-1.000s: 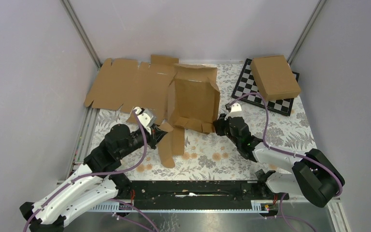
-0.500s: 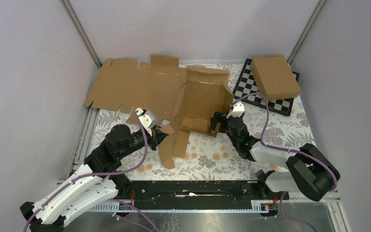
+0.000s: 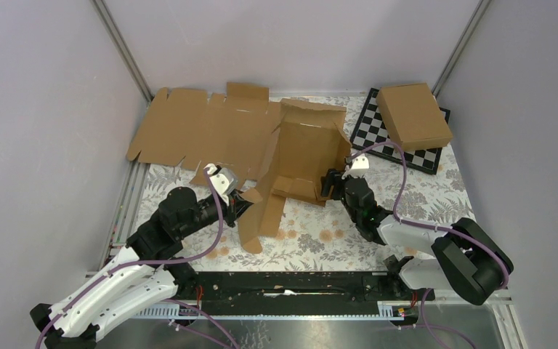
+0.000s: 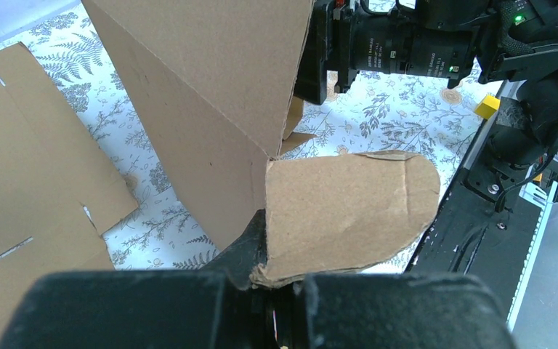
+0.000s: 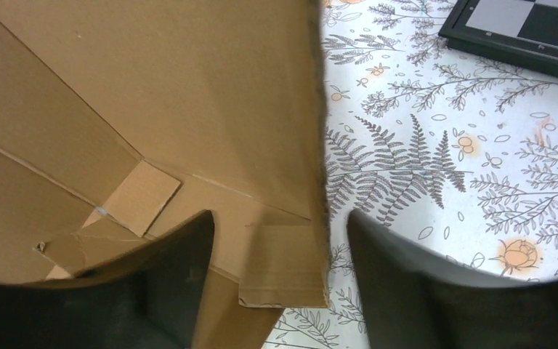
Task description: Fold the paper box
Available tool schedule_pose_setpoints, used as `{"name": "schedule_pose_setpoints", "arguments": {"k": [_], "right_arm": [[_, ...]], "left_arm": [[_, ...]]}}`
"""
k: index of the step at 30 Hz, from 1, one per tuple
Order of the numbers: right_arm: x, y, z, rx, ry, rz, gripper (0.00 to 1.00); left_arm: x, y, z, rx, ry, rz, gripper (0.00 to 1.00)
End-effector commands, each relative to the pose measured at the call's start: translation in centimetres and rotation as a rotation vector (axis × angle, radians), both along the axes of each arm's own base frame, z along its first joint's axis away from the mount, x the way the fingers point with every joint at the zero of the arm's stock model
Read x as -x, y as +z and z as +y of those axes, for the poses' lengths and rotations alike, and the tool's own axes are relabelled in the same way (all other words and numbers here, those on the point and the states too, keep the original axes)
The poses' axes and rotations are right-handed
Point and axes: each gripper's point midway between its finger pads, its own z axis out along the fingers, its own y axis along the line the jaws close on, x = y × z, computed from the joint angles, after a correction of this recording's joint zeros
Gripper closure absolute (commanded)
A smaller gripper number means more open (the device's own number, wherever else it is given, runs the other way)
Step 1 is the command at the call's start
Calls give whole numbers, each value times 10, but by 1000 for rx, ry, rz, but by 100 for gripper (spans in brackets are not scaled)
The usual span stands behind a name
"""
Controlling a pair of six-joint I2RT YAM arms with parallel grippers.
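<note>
The left gripper [image 4: 265, 273] pinches a rounded flap of the paper box [image 4: 211, 80]; the right gripper [image 5: 280, 229] gapes wide, straddling its upright wall edge.

A robotics lab cell: pale lilac wall panels [image 3: 290, 43] and aluminium corner posts [image 3: 121, 49] are enclosing the upper frame; a black metal rail [image 3: 298, 282] is spanning the bottom.

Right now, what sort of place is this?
Probably a robot lab test cell: plain grey walls on metal posts enclose a fern-print tabletop, and a left arm and right arm are bolted at its near edge.
</note>
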Motion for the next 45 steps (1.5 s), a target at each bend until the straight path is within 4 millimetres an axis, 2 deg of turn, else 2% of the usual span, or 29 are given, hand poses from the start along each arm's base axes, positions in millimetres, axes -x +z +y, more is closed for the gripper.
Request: {"name": "schedule_pose_setpoints", "arguments": {"k": [1, 3, 5, 11, 19, 23, 25, 27, 31, 35, 40, 45], "right_arm": [[-3, 16, 6, -46, 2, -35, 46], [-4, 16, 0, -48, -40, -30, 72], [-6, 17, -8, -50, -90, -29, 84], [-5, 15, -9, -51, -109, -15, 85], [8, 26, -9, -52, -138, -38, 86], [14, 20, -5, -57, -138, -9, 85], [16, 17, -4, -56, -137, -2, 82], [15, 15, -4, -40, -140, -5, 75], [16, 14, -1, -20, -108, -7, 39], [26, 12, 4, -16, -33, 18, 16], [37, 12, 5, 1, 21, 41, 3], [47, 9, 11, 1, 89, 78, 0]], "left_arm": [[3, 22, -3, 38, -33, -63, 100], [3, 22, -2, 38, -28, -65, 100], [2, 22, -2, 38, -23, -64, 100], [3, 21, -3, 40, -30, -58, 100], [3, 13, -6, 27, -42, -44, 100], [7, 14, -13, 53, -75, -21, 100], [6, 13, -15, 58, -78, -17, 100], [3, 12, -16, 54, -71, -16, 100], [-6, 8, -13, 41, -19, -5, 100], [-7, 5, -11, 32, -8, -6, 100], [-5, 6, -11, 33, -19, -18, 100], [-1, 7, -13, 32, -44, -22, 100]]}}
